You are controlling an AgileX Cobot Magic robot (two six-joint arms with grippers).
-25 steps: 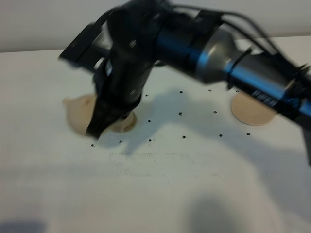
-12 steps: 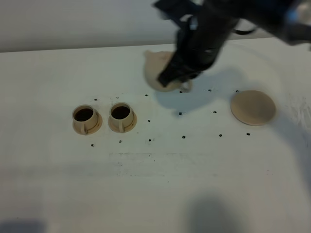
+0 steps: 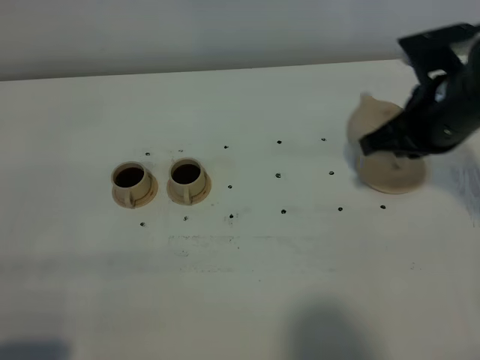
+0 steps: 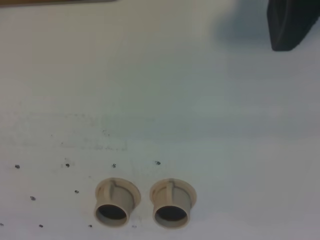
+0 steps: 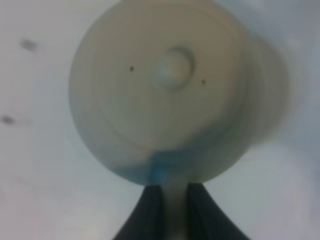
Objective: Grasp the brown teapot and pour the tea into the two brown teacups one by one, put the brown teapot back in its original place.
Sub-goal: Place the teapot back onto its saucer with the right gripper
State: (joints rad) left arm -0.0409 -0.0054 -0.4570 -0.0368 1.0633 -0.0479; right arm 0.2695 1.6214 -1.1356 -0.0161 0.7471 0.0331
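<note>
The brown teapot hangs in my right gripper, just above the far left part of the round tan coaster. In the right wrist view I look down on its lid and knob. My right gripper is shut on the teapot's handle there, and the coaster peeks out beside the pot. The two brown teacups stand side by side at the left with dark liquid inside. They also show in the left wrist view. My left gripper is only partly in view.
The white table carries small black dots between the cups and the coaster. A dark finger of my left gripper sits in one corner of the left wrist view. The table's far edge runs behind the teapot.
My right arm has swung from over the cups across the table to the right, carrying the teapot to above the coaster. The cups have not moved.
</note>
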